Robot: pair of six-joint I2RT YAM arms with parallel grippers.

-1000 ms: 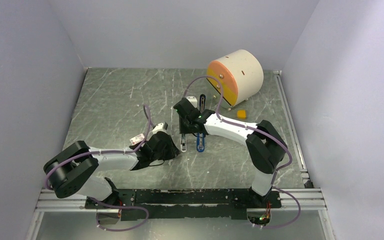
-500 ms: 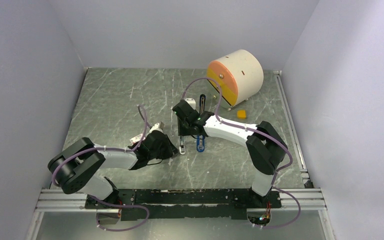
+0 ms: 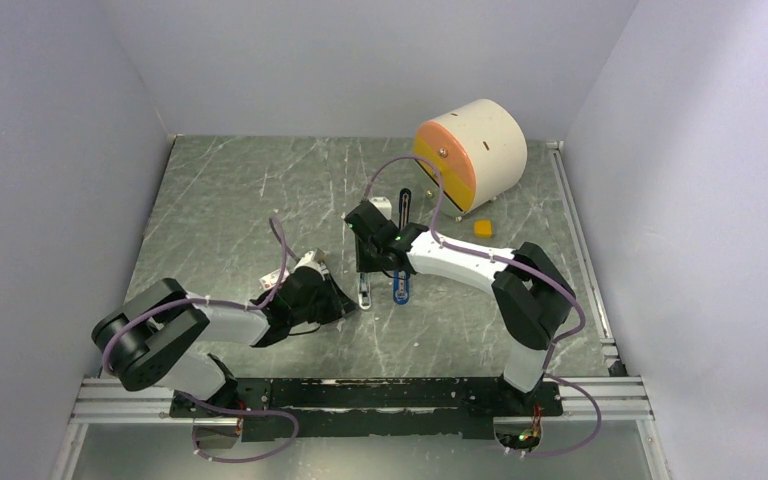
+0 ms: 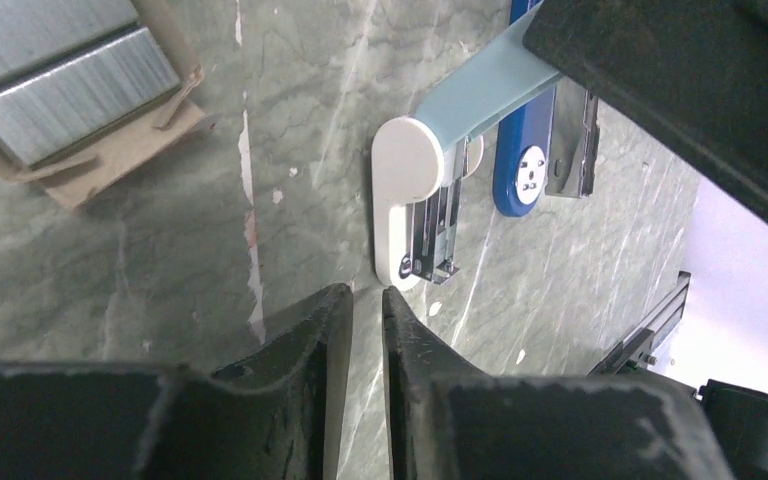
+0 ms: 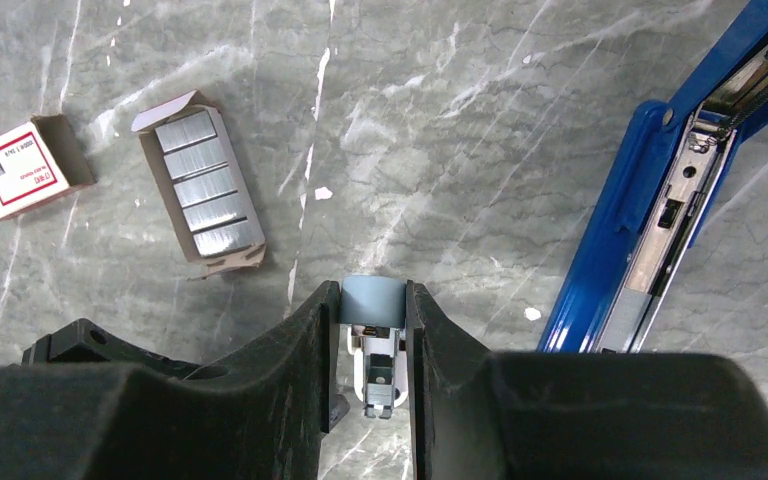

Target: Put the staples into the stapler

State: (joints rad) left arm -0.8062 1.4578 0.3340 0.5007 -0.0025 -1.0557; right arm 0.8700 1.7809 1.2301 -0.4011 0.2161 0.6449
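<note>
The stapler (image 5: 610, 230) is white and pale blue and lies open on the floor, its metal channel bare; it also shows in the left wrist view (image 4: 525, 165) and from above (image 3: 400, 290). The staples (image 5: 205, 195) are grey ribbed strips in an open cardboard tray (image 4: 110, 150), left of the stapler. My right gripper (image 5: 371, 290) is shut on the stapler's pale-blue lid (image 5: 371, 297), holding it by its sides. My left gripper (image 4: 365, 295) hovers low just in front of the stapler (image 4: 410, 190). Its jaws are all but shut, with only bare floor in the thin slit.
A small red-and-white cardboard box (image 5: 20, 180) lies left of the tray. A cream cylinder with an orange face (image 3: 470, 150) stands at the back right, with a small orange block (image 3: 482, 227) beside it. Grey walls close in three sides.
My left arm has shifted a little, its elbow moving right and its gripper settling near the stapler. The right arm and the stapler it holds have stayed put.
</note>
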